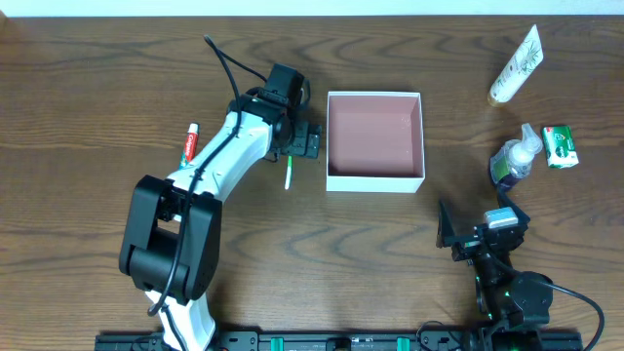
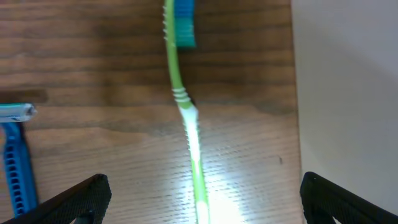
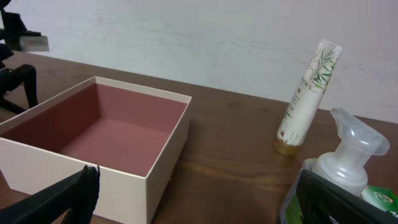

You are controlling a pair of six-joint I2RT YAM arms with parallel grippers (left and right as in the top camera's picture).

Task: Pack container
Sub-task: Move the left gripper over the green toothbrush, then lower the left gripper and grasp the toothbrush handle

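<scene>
The square, shallow white box with a dusty-pink floor (image 1: 375,182) sits in the middle of the brown wooden surface (image 1: 97,78). Just left of it, the left gripper (image 1: 304,142) hangs over a slim green toothbrush with blue bristles (image 2: 186,112). Its jaws are spread, with the handle lying between them, not pinched. A blue plastic razor (image 2: 15,162) lies further left. The right gripper (image 1: 476,226) is near right of the box, its jaws also spread apart.

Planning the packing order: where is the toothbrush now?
Overhead, the green toothbrush lies on the table just left of the container, by the left gripper, whose open fingers straddle it in the wrist view.
</scene>
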